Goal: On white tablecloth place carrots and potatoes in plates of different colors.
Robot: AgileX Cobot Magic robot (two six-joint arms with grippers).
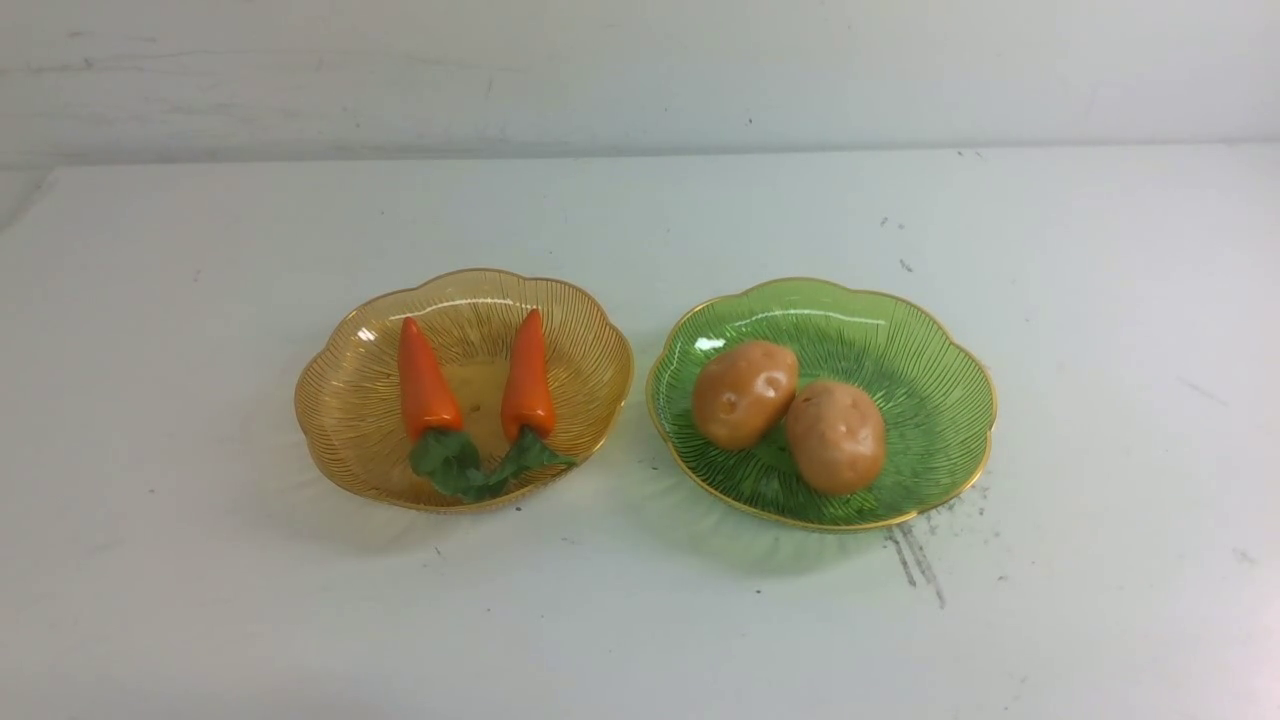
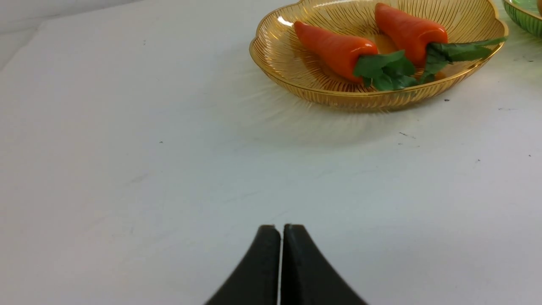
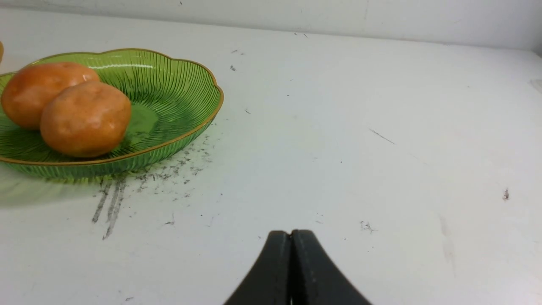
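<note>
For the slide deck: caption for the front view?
Two carrots in the amber plate, two potatoes in the green plate, on the white tablecloth.

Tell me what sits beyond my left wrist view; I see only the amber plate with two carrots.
Observer: A green plate stands to the right of the amber plate, apart from it.
Operator: Report its contents.
Observer: Two potatoes lie in it, touching each other.
Operator: Give me the right tool.
Observer: The right tool is shut and empty over bare white tablecloth, clear of the green plate.
</note>
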